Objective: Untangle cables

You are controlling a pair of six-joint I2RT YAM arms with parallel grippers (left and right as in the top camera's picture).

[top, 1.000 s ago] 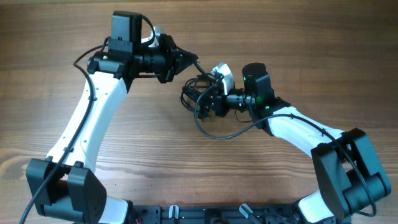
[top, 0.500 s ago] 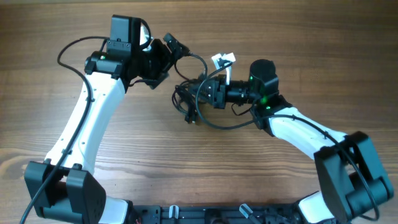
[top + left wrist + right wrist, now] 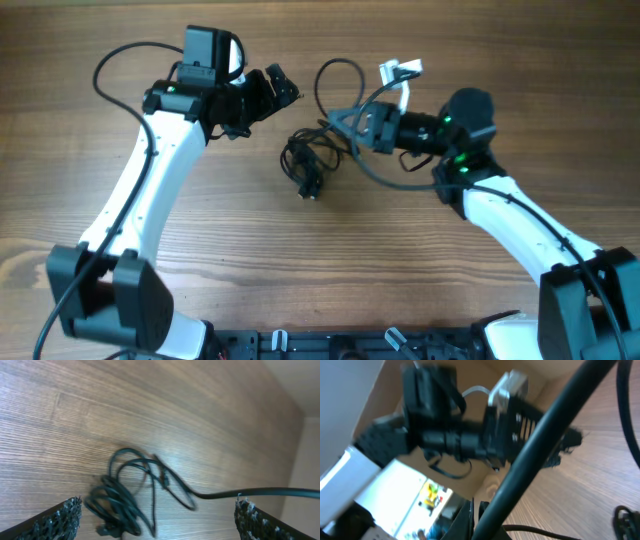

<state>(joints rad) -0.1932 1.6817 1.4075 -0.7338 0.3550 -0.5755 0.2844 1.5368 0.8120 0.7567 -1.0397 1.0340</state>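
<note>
The cables (image 3: 305,160) lay in a small dark knot on the bare wooden table (image 3: 450,300), between the two arms. The left gripper (image 3: 280,88) hung above and to the left of that knot, its jaws spread wide and holding nothing. In its wrist view the two ribbed fingertips (image 3: 60,520) framed the knot from either side, well clear of it. The right gripper (image 3: 345,118) sat just to the right of the knot with its jaws clamped on one strand of the cables. From there the strand arched up in a tall loop (image 3: 330,72) behind the knot, and the arm's own cable sagged below the gripper's body.

In the right wrist view the right arm's own cable crossed the picture as a thick blurred bar. It hid only a little of the left arm (image 3: 455,440) beyond it. A small white piece (image 3: 400,72), perhaps a tag or connector, stuck up beside the right wrist, farther right of the knot. A pale wall (image 3: 305,460) edged the table past the knot.
</note>
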